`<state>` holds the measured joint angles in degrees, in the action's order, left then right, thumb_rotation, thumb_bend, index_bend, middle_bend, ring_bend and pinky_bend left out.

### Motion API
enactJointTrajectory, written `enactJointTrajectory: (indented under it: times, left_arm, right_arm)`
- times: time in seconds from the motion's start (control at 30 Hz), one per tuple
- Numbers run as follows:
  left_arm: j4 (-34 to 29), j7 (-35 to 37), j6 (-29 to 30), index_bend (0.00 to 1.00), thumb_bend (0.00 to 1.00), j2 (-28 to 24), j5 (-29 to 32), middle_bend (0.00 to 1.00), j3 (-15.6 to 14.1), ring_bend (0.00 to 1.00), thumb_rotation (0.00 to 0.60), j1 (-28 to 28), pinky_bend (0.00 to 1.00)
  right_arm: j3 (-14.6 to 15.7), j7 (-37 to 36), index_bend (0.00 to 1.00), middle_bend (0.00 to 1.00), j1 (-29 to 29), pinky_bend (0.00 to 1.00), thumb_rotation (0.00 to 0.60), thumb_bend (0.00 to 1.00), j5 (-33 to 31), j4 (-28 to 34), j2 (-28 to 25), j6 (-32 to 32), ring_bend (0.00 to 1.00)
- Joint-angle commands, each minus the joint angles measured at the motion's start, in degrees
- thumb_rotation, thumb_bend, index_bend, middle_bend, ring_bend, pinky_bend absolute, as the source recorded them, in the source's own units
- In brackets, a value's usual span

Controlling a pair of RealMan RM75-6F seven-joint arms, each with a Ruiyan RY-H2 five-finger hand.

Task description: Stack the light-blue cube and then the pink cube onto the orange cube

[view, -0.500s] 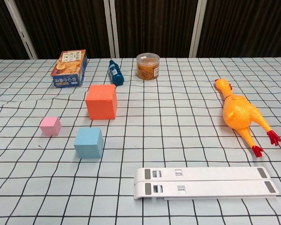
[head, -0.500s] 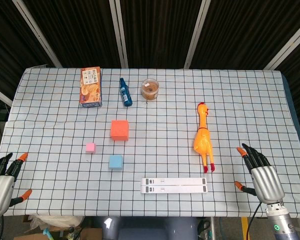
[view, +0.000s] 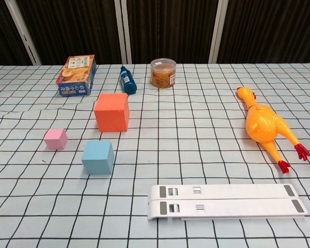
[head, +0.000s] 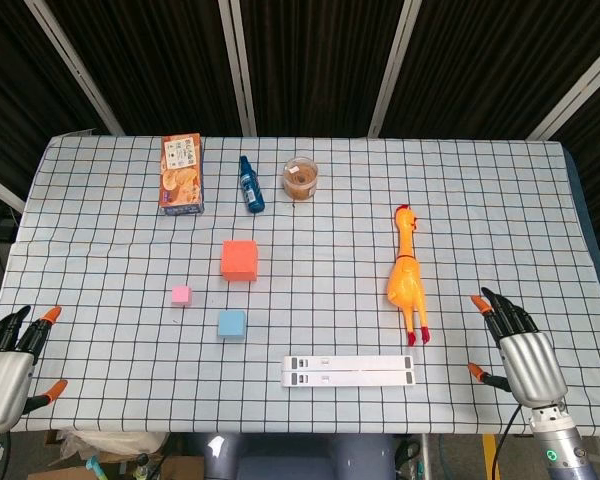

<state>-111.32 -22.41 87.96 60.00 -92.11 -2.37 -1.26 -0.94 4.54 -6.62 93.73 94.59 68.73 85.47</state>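
The orange cube (head: pixel 239 260) (view: pixel 112 112) sits left of the table's middle. A small pink cube (head: pixel 181 295) (view: pixel 56 139) lies in front of it to the left, and the light-blue cube (head: pixel 232 324) (view: pixel 98 157) lies nearest the front edge. All three stand apart on the checked cloth. My left hand (head: pixel 8 370) hovers at the front left corner, fingers spread and holding nothing. At the front right corner my right hand (head: pixel 520 355) is likewise empty, fingers apart. Neither hand shows in the chest view.
A snack box (head: pixel 181 174), a blue bottle (head: pixel 251 185) and a clear jar (head: pixel 300 178) line the back. A rubber chicken (head: pixel 407 280) lies at the right. A white folded stand (head: pixel 349 370) rests near the front edge.
Both hands have stayed almost where they were. The cubes have not moved.
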Motion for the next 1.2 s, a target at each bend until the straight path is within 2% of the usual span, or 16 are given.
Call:
enactJointTrajectory:
  times: [0.03,0.37,0.5,0.6,0.7,0.8,0.9,1.03,1.2]
  left_arm:
    - [0.74,0.52,-0.01,0.04,0.21,0.27,-0.28,0.19,-0.02,0.05,0.600,0.14,0.08]
    - [0.98,1.32,-1.58,0.04,0.21,0.07,0.43,0.21,0.02,0.05,0.600,0.93,0.08]
    - [2.59,2.55,-1.90,0.04,0.20,1.18,-0.50,0.27,1.00,0.09,0.600,2.13,0.14]
    - [6.41,6.38,-1.58,0.03,0.20,3.85,-2.39,0.39,2.50,0.19,0.600,3.81,0.24]
    - [7.64,7.81,-3.38,0.06,0.19,5.45,-1.40,0.61,4.06,0.36,0.600,5.83,0.41]
    - [6.40,7.40,-5.90,0.13,0.19,5.92,-0.23,0.82,5.79,0.56,0.600,8.29,0.60]
    - [5.00,6.59,-7.45,0.25,0.18,7.37,0.79,0.97,7.53,0.74,0.600,10.44,0.76]
    - [2.04,3.72,-11.79,0.31,0.13,9.12,5.84,1.00,8.73,0.82,0.600,12.86,0.83]
    - [-3.29,-2.49,-19.29,0.29,0.11,9.48,15.22,1.00,9.24,0.82,0.600,16.41,0.84]
  right_arm:
    - [0.10,-0.04,0.10,0.07,0.05,0.19,0.600,0.16,-0.25,-0.16,-0.04,-0.22,0.12]
    - [0.02,0.14,0.10,0.07,-0.04,0.19,0.600,0.16,-0.73,-0.51,0.07,-0.65,0.12]
    - [0.00,-0.07,0.10,0.07,0.01,0.19,0.600,0.16,-1.31,-0.76,0.17,-0.96,0.12]
    - [0.02,-0.80,0.10,0.07,0.03,0.19,0.600,0.16,-2.25,-1.05,0.10,-1.62,0.12]
    - [-0.04,-1.42,0.10,0.07,-0.08,0.19,0.600,0.16,-2.95,-1.19,-0.18,-2.29,0.12]
    - [-0.24,-2.51,0.10,0.07,-0.07,0.19,0.600,0.16,-3.02,-1.29,-0.41,-2.05,0.12]
    - [-0.39,-3.30,0.10,0.07,-0.09,0.19,0.600,0.16,-3.14,-1.51,-0.64,-1.98,0.12]
    - [-0.36,-3.98,0.10,0.07,-0.07,0.20,0.600,0.16,-3.05,-1.43,-0.87,-1.91,0.12]
    - [-0.23,-4.41,0.10,0.07,-0.02,0.22,0.600,0.16,-2.50,-1.21,-1.03,-1.56,0.12]
